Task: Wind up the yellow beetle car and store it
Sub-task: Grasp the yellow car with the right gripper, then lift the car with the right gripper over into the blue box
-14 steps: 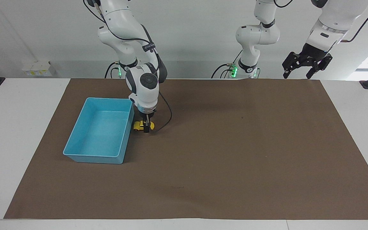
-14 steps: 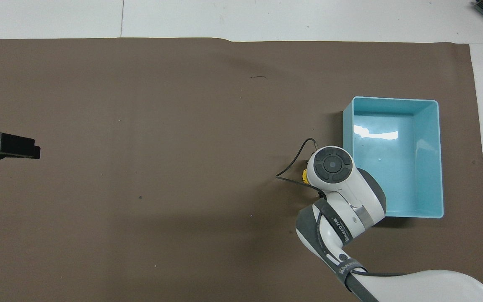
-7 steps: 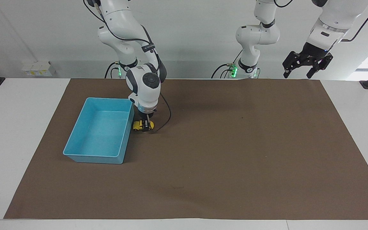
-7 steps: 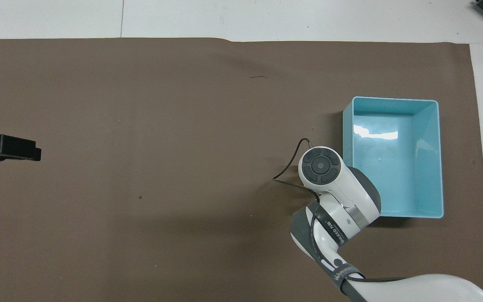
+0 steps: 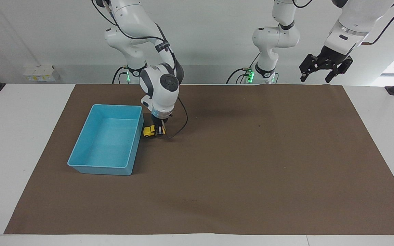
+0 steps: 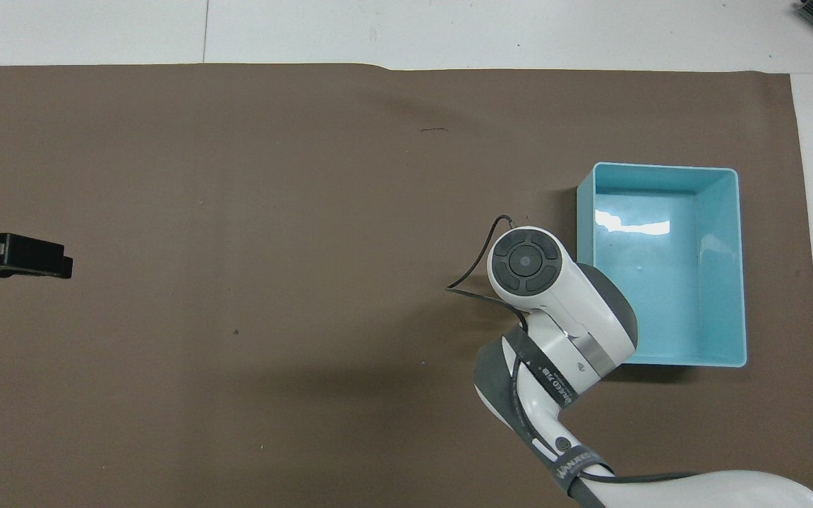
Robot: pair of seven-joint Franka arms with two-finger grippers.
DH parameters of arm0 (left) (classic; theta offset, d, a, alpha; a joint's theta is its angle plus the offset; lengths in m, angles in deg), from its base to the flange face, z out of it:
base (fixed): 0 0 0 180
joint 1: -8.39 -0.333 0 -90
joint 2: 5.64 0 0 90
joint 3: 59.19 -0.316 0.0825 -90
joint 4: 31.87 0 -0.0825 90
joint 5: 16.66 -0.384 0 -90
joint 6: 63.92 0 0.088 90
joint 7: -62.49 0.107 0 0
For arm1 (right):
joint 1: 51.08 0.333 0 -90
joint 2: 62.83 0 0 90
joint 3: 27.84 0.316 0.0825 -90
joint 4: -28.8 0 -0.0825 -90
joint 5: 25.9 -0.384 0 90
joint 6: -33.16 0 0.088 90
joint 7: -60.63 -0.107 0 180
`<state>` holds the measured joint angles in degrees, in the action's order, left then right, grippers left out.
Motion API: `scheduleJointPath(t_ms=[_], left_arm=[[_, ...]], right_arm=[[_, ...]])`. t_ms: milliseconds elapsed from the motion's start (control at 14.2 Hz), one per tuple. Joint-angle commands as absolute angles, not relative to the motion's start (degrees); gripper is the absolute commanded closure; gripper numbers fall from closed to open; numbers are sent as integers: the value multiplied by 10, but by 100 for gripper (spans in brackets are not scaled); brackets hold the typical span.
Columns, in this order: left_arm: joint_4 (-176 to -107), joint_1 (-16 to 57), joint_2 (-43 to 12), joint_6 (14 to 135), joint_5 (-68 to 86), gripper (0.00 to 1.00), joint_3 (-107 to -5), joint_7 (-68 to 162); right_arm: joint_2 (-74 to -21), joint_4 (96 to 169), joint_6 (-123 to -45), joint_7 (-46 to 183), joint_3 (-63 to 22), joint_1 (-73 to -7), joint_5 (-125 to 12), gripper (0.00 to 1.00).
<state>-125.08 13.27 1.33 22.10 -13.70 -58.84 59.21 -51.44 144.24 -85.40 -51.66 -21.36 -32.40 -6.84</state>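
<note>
Brown mat, robots' edge: the left gripper (image 5: 322,70) waits raised over this edge of the brown mat (image 5: 251,171), toward the left arm's end of the surface (image 5: 19,136), with its jaws apart. It has no part in this step.
Right gripper: the right gripper (image 5: 158,130) is down low beside the blue tray (image 5: 116,105), jaws clamped on the yellow beetle car (image 5: 148,131) at the end turned away from the tray.
Yellow beetle car: it is held low just beside the tray's wall, near the tray corner closest to the robots. I cannot tell whether its wheels bear on the mat. In the overhead view the wrist hides it.
Step in hand: I cannot tell whether this is the winding, dragging the car along the mat to load its spring, or the lift towards the tray.
Doing it well: keep the grip square so the small body does not twist out.
Cable: the black cable (image 5: 183,124) loops close to the gripper, so the motion should stay clear of it.
Blue tray: it stands empty. The car needs lifting clear of the rim before it is set inside.
Risk: letting go on the mat would probably send the car running off.
</note>
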Motion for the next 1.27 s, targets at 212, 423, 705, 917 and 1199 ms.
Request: scheduleJointPath(t_ms=[212, 423, 705, 917, 1199], left_arm=[[-1245, 130, 17, 216, -145, 0, -584, 602], [-1249, 125, 17, 217, -145, 0, -585, 647], [-1250, 124, 18, 220, -144, 0, -586, 637], [-1250, 124, 18, 225, -140, 0, -586, 618], [-1257, 124, 18, 226, -141, 0, -586, 623]], right_arm=[[-568, 1399, -790, -273, -211, -352, -122, 100], [-584, 1383, -777, -184, -215, -364, -155, 100], [-622, 1384, -757, -36, -216, -384, -183, 100], [-644, 1386, -735, 147, -217, -435, -204, 100], [-653, 1387, -724, 344, -217, -498, -208, 100]])
